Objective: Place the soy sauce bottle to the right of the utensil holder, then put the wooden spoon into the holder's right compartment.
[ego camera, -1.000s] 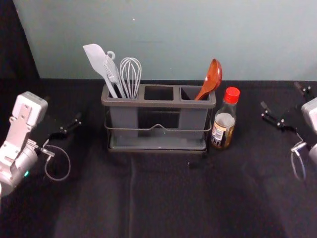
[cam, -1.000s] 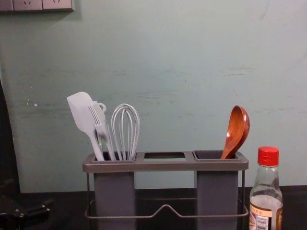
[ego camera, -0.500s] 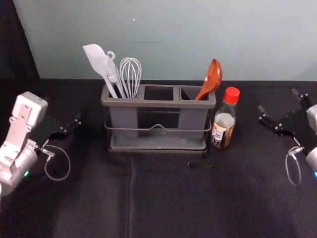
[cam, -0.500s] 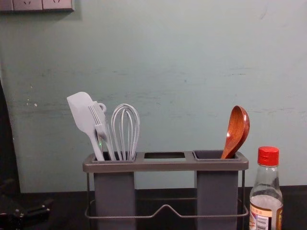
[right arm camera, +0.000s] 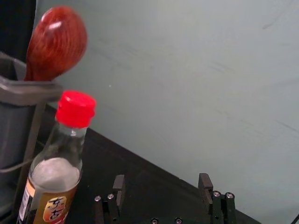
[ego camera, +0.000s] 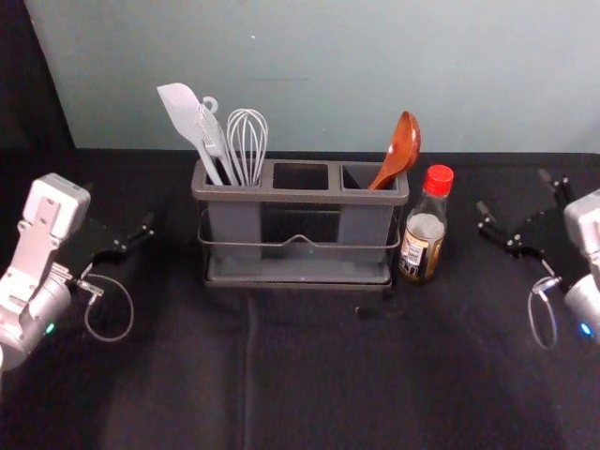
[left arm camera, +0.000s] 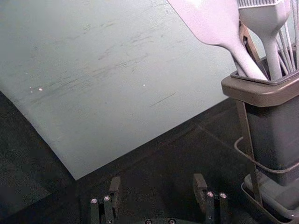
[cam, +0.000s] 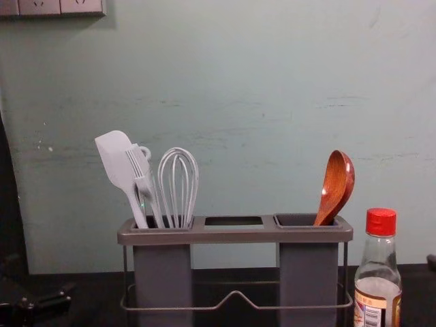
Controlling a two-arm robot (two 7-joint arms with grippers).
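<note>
Soy sauce bottle (ego camera: 424,242) stands upright on the table (ego camera: 309,375) in the head view, just beside the utensil holder (ego camera: 300,196), on its right. The wooden spoon (ego camera: 403,145) leans in the right compartment (ego camera: 352,176), bowl up. The right end effector (ego camera: 514,193) is right of the bottle, apart from it; the left end effector (ego camera: 120,208) is parked left of the holder.

In the left wrist view, its fingers (left arm camera: 115,186) are wide apart, empty.

In the right wrist view, those fingers (right arm camera: 119,186) are spread wide too, holding nothing.

In the chest view, a spatula (cam: 114,158) and whisk (cam: 178,187) stand in the left compartment.
</note>
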